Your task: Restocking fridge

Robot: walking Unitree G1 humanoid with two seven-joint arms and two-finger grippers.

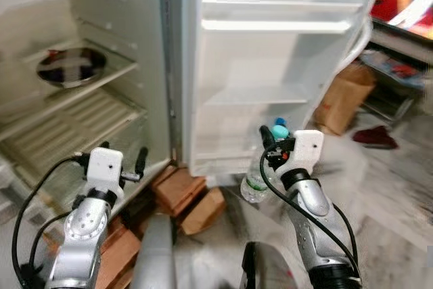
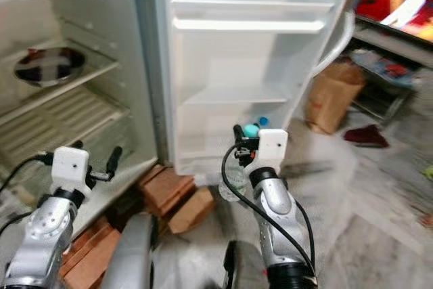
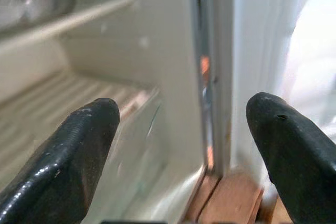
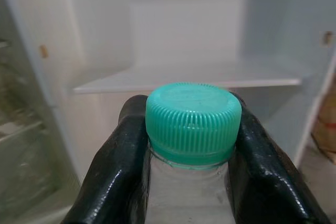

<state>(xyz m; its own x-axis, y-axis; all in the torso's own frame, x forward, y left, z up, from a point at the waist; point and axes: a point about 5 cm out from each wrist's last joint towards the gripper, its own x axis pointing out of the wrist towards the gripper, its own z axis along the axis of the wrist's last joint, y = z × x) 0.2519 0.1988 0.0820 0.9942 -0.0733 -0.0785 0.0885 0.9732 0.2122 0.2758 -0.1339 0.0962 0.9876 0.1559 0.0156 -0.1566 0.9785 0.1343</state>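
Note:
My right gripper (image 1: 270,143) is shut on the neck of a clear water bottle (image 1: 255,182) with a teal cap (image 4: 192,121), and its black fingers (image 4: 118,177) press just under that cap. The bottle hangs in front of the open fridge door (image 1: 281,25), below its middle shelf (image 1: 260,96). A blue cap (image 1: 279,122) peeks out just behind the gripper. My left gripper (image 1: 122,160) stands open with nothing between its fingers (image 3: 84,145), low in front of the fridge compartment and its ribbed lower shelf (image 1: 61,133).
A steel dish (image 1: 71,67) rests on the upper fridge shelf. Bricks (image 1: 183,194) prop up the fridge base between my arms. A brown paper bag (image 1: 344,99) and a red cloth (image 1: 375,137) lie on the floor to the right, near a cluttered rack (image 1: 399,65).

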